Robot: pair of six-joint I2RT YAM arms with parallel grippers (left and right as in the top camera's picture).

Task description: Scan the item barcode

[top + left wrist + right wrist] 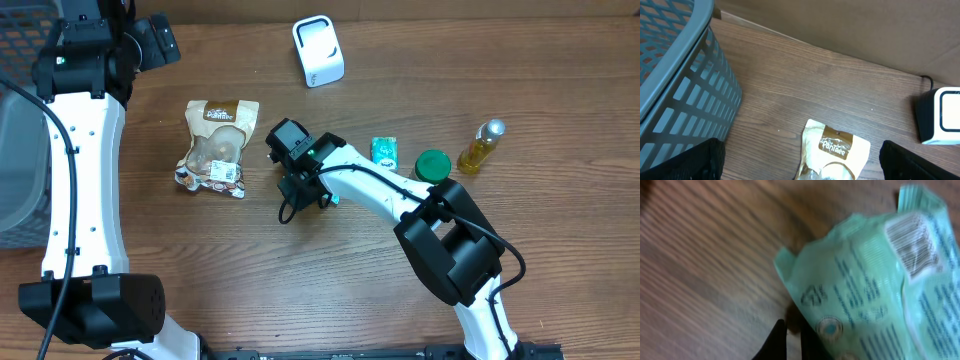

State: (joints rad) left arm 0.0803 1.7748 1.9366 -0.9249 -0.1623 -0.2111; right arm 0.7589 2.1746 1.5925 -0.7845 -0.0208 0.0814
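Green packet (875, 290) lies beside my right end effector (792, 332), fingers pressed together, down near the middle of the counter (200, 260). My worry is that a skimpy grip would let it twist or slip before reaching the white scanner (318, 50). The right arm's stretched inward with the wrist tipped down. My left end effector (800, 155) sits spread wide and empty.

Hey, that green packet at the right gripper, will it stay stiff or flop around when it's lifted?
The green packet will probably flop, since its thin film looks creased and bent. It is likely light, being a flat, soft wrapper. The glossy film might slip in the right gripper, which is shut beside it.
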